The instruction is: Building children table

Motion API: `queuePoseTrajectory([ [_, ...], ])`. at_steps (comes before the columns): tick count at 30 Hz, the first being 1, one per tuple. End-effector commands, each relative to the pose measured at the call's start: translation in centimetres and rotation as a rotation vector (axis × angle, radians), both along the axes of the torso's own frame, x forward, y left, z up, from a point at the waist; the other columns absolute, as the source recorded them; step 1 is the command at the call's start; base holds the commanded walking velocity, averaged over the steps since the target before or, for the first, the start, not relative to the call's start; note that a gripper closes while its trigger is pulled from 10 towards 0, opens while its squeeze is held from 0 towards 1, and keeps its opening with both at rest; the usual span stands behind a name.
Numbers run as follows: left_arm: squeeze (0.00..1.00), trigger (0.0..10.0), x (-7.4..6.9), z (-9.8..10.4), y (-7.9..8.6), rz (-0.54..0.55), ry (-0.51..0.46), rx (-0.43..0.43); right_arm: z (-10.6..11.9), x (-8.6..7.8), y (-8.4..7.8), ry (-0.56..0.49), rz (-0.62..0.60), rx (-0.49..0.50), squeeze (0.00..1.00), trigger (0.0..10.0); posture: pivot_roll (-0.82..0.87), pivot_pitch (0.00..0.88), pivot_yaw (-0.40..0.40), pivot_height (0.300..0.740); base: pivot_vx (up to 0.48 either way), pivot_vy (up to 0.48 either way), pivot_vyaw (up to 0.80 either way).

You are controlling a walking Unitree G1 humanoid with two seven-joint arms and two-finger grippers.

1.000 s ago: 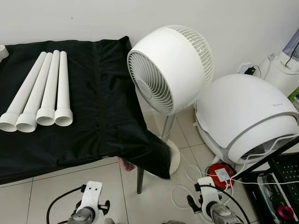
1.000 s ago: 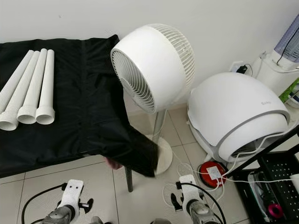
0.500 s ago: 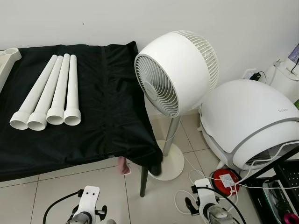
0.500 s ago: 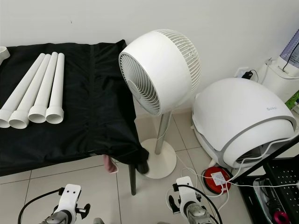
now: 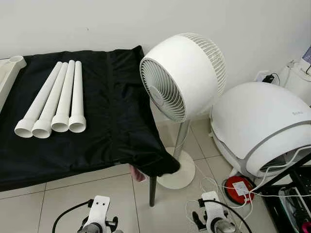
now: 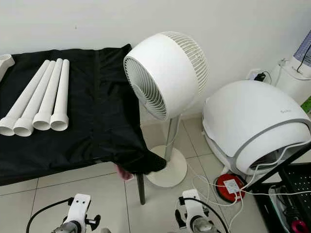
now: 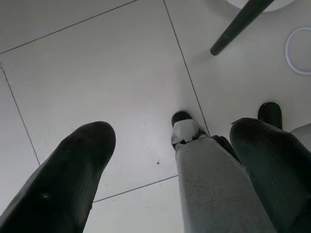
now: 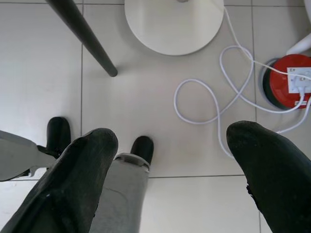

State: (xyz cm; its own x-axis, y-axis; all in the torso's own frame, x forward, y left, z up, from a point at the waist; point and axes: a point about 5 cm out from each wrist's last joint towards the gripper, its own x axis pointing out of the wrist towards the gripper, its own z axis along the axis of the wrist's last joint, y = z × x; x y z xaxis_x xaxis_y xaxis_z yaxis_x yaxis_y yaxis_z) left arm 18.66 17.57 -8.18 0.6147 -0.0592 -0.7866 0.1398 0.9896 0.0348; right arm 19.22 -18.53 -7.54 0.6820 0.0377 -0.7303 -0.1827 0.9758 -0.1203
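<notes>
Several white tube-shaped table legs (image 5: 57, 104) lie side by side on a table draped in black cloth (image 5: 112, 116), at the left. A white moulded part (image 5: 8, 73) shows at the cloth's far left edge. Both arms hang low in front of me: the left arm (image 5: 98, 219) and the right arm (image 5: 212, 217). In the wrist views my left gripper (image 7: 172, 141) and right gripper (image 8: 175, 145) are open over the floor tiles, holding nothing. My grey legs and black feet show between their fingers.
A white pedestal fan (image 5: 182, 77) stands right beside the table's right end. A white domed appliance (image 5: 262, 126) sits further right, with a red cable reel (image 5: 239, 186) and loose white cords (image 8: 214, 97) on the floor. A dark table leg (image 5: 152, 191) stands near the fan's base.
The camera has turned slightly left, so the legs sit further right in the picture. The hanging cloth corner has flapped about. Both arms still hang low.
</notes>
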Motion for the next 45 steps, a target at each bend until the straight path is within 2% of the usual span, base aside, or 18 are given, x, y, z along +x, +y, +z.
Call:
queuePoseTrajectory([
  [1, 0.00, 10.0, -0.8, -0.4, 0.7, 0.024, 0.036, 0.049, -0.5, -1.0, -0.2, 0.041, -0.026, 0.002, 0.00, 10.0, -0.13, 0.000, 0.065, 0.740, 0.000, 0.000, 0.00],
  [5, 0.00, 10.0, -0.4, -0.2, 0.9, 0.019, 0.028, 0.052, -0.6, -1.2, -0.4, 0.050, -0.034, -0.015, 0.00, 10.0, -0.12, 0.000, 0.051, 0.740, 0.000, 0.000, 0.00],
  [6, 0.00, 10.0, 0.4, 0.2, 0.9, 0.013, 0.000, 0.056, -0.5, -0.8, -0.2, 0.041, -0.009, -0.014, 0.00, 10.0, -0.10, 0.000, 0.037, 0.740, 0.000, 0.000, 0.00],
  [10, 0.00, 10.0, 0.8, 0.5, 1.0, 0.024, -0.014, 0.059, -0.3, -0.4, -0.1, 0.035, 0.006, -0.022, 0.00, 10.0, -0.10, 0.000, 0.037, 0.740, 0.000, 0.000, 0.00],
  [13, 0.00, 10.0, 0.8, 0.4, 0.9, 0.029, -0.013, 0.051, -0.3, -0.3, -0.1, 0.034, 0.010, -0.027, 0.00, 10.0, -0.10, 0.000, 0.039, 0.740, 0.000, 0.000, 0.00],
  [18, 0.00, 10.0, -0.2, 0.0, 1.3, 0.064, 0.005, 0.044, 0.2, 0.4, -0.4, 0.010, -0.011, -0.024, 0.00, 10.0, -0.09, 0.004, 0.036, 0.740, 0.000, 0.000, 0.00],
  [19, 0.00, 10.0, -0.3, 0.0, 1.5, 0.073, 0.006, 0.055, 0.1, 0.4, -0.3, 0.012, 0.013, -0.039, 0.00, 10.0, -0.09, 0.024, 0.045, 0.740, 0.000, 0.000, 0.00],
  [23, 0.00, 10.0, -0.4, -0.1, 1.7, 0.100, 0.009, 0.047, 0.1, 0.3, -0.2, 0.020, 0.036, -0.054, 0.00, 10.0, -0.10, 0.006, 0.053, 0.740, 0.000, 0.000, 0.00],
  [25, 0.00, 10.0, -0.5, -0.1, 1.7, 0.100, 0.012, 0.030, 0.0, 0.1, -0.4, 0.015, 0.003, -0.045, 0.00, 10.0, -0.12, 0.006, 0.070, 0.740, 0.000, 0.000, 0.00],
  [37, 0.00, 10.0, 0.1, 0.2, 1.4, 0.103, -0.003, 0.017, -0.6, -1.2, -1.0, 0.038, -0.065, -0.041, 0.00, 10.0, -0.15, 0.003, 0.080, 0.740, 0.000, 0.145, 0.00],
  [45, 0.00, 10.0, 0.1, 0.1, 1.1, 0.097, 0.000, 0.020, -0.6, -1.3, -0.8, 0.039, -0.053, -0.043, 0.00, 10.0, -0.14, 0.005, 0.071, 0.740, 0.000, 0.251, 0.00],
])
